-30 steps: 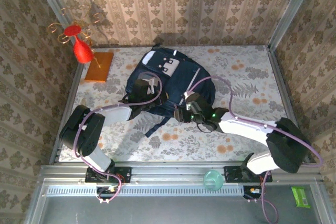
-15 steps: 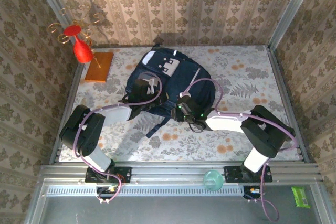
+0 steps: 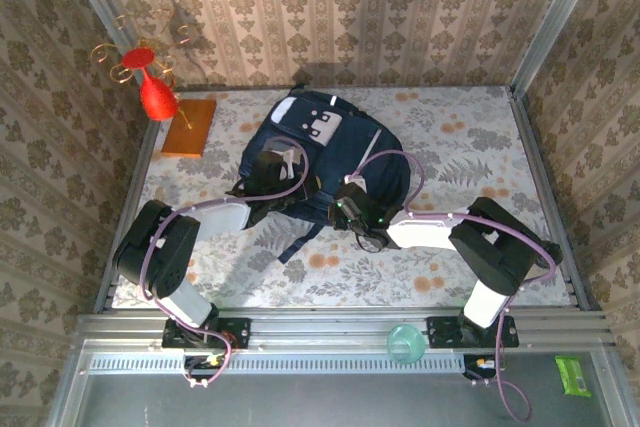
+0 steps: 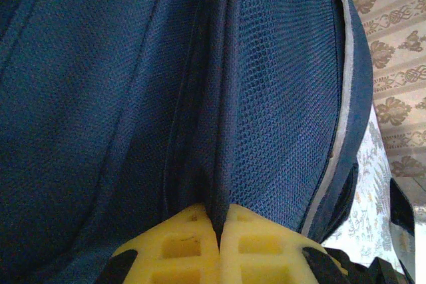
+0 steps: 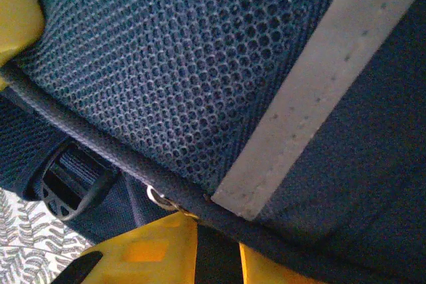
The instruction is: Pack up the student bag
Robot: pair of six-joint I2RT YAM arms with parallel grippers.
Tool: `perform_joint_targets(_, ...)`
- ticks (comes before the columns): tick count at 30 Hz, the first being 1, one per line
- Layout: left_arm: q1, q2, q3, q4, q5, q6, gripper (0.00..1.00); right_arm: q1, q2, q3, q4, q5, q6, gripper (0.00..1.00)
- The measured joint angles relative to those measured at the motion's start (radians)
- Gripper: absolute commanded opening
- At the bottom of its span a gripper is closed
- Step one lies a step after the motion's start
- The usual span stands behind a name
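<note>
The student bag [image 3: 322, 147], a navy backpack with a grey-white patch, lies mid-table. My left gripper [image 3: 272, 173] rests on its left side; in the left wrist view this left gripper [image 4: 218, 223] has its yellow fingers pinched shut on a fold of the bag's mesh fabric [image 4: 279, 84]. My right gripper [image 3: 350, 209] sits at the bag's near edge. In the right wrist view the right gripper [image 5: 217, 251] has its jaws narrowly parted around dark material, where a metal zipper ring [image 5: 160, 199] leads in. A pale stripe [image 5: 313, 91] crosses the mesh.
A red vase with gold wire spirals [image 3: 150, 87] and an orange-brown board [image 3: 190, 125] stand at the back left. A teal cup [image 3: 404, 340] and a green packet [image 3: 573, 374] lie beyond the near rail. Bare floral tablecloth [image 3: 480, 157] stretches right of the bag.
The right arm's elbow swung in from the right, and its gripper slid a little left along the bag's near edge. The left arm stayed put.
</note>
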State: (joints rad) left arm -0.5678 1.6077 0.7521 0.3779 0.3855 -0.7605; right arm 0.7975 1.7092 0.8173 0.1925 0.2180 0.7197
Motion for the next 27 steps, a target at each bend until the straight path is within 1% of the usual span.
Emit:
perform_joint_targets(17,0.003,0.000,0.000,0.018,0.000,0.000,0.00,0.007,0.033,0.005,0.074,0.038,0.026,0.25)
perform_joint_targets(24,0.006,0.001,0.000,0.019,0.000,0.000,0.00,0.006,0.056,0.005,0.116,0.046,0.025,0.22)
perform_joint_targets(27,0.006,0.001,0.000,0.019,0.000,0.000,0.00,0.006,0.060,0.005,0.121,0.053,0.025,0.19)
